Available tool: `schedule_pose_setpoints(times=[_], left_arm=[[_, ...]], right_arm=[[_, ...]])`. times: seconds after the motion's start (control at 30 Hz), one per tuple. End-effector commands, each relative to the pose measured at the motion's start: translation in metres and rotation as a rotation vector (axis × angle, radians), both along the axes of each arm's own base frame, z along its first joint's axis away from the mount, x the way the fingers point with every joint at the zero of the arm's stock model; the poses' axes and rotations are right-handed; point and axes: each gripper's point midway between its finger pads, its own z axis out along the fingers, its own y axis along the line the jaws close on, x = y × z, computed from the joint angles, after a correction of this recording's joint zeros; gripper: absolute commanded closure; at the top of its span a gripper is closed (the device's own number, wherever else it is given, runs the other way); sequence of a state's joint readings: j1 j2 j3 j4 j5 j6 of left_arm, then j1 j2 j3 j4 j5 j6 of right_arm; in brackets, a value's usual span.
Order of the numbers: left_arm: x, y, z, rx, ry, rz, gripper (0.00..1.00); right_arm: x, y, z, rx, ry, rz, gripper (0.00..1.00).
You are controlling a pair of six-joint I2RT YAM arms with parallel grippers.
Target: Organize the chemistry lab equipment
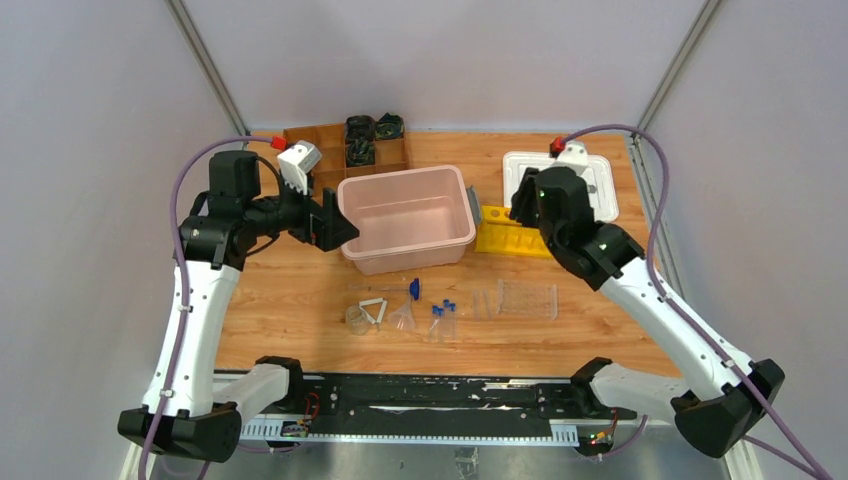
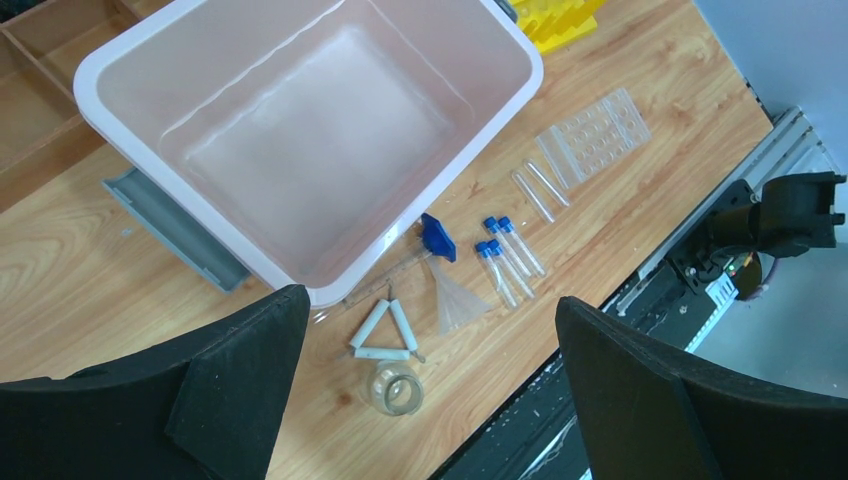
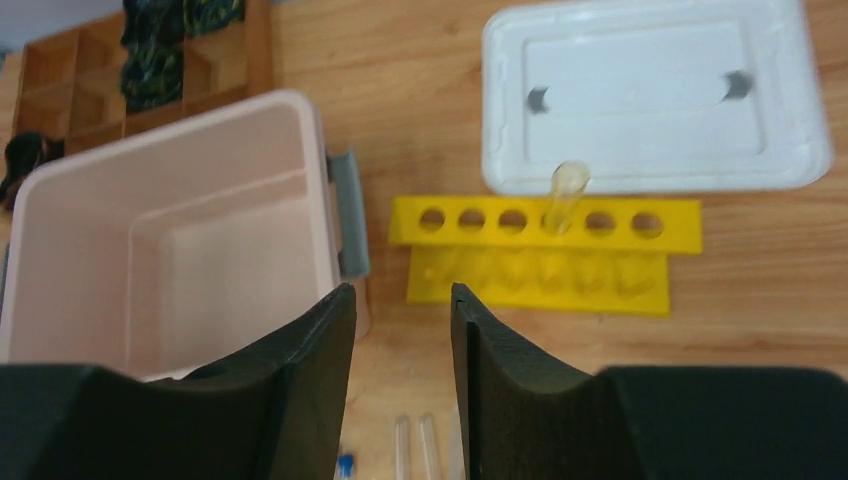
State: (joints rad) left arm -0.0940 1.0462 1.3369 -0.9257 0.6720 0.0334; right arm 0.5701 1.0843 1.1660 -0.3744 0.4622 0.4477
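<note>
The pale, grained wooden table [image 1: 290, 300] carries everything. Largest on it is the smooth pink plastic bin [image 1: 400, 255], round-cornered, with a grey latch on its side. My left gripper [image 1: 338, 228] hangs at its left edge, black fingers spread wide, nothing between them. Right of the bin lies the flat white lid [image 3: 650, 100]; at the far left stands the brown compartment box [image 1: 320, 140].

My right gripper [image 3: 400, 295] hovers with its jaws parted by a narrow gap, gripping nothing. Beyond it sits the yellow holed tube rack [image 3: 545, 265], just near of the lid (one clear tube [image 3: 565, 195] leans in its fourth hole).

Near the bin's front wall lie:
- the clear rectangular tray [image 2: 595, 135], dimpled with wells
- two bare tubes [image 2: 537, 190]
- the blue-capped clear tubes [image 2: 510, 255]
- the blue-tipped rod [image 2: 437, 238]
- the cone-shaped funnel [image 2: 458, 300]
- the white wire triangle [image 2: 383, 330]
- the small round beaker [image 2: 395, 388]
</note>
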Motion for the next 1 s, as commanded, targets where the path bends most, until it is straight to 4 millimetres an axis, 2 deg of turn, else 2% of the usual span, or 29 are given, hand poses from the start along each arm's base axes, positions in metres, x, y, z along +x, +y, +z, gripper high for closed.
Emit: schedule_pose_setpoints(times=[0.0,0.1,0.17,0.3,0.47,0.57,0.73,0.97], left_arm=[[-0.003,0.002,0.010,0.002,-0.028,0.015,0.00],[0.000,0.008,0.012,0.027,-0.048,0.044,0.00],[0.000,0.010,0.013,0.037,-0.062,0.051,0.00],[-0.001,0.010,0.014,0.038,-0.068,0.049,0.00],[-0.003,0.011,0.013,0.044,-0.075,0.050,0.00],[-0.004,0.010,0.012,0.046,-0.078,0.042,0.00],[-0.001,0.007,0.008,0.025,-0.055,0.041,0.00],[-0.006,0.008,0.012,0.040,-0.102,0.017,0.00]], right_arm=[[-0.048,0.036,-0.077,-0.011,0.288,0.143,0.60],[-0.069,0.054,-0.116,-0.023,0.356,0.184,0.71],[-0.080,0.067,-0.140,-0.007,0.399,0.214,0.75],[-0.090,0.082,-0.178,-0.005,0.459,0.244,0.78],[-0.094,0.097,-0.212,-0.017,0.529,0.272,0.79],[-0.095,0.100,-0.231,-0.024,0.554,0.270,0.79],[-0.090,0.101,-0.252,-0.057,0.581,0.238,0.74],[-0.089,0.099,-0.267,-0.111,0.628,0.221,0.67]])
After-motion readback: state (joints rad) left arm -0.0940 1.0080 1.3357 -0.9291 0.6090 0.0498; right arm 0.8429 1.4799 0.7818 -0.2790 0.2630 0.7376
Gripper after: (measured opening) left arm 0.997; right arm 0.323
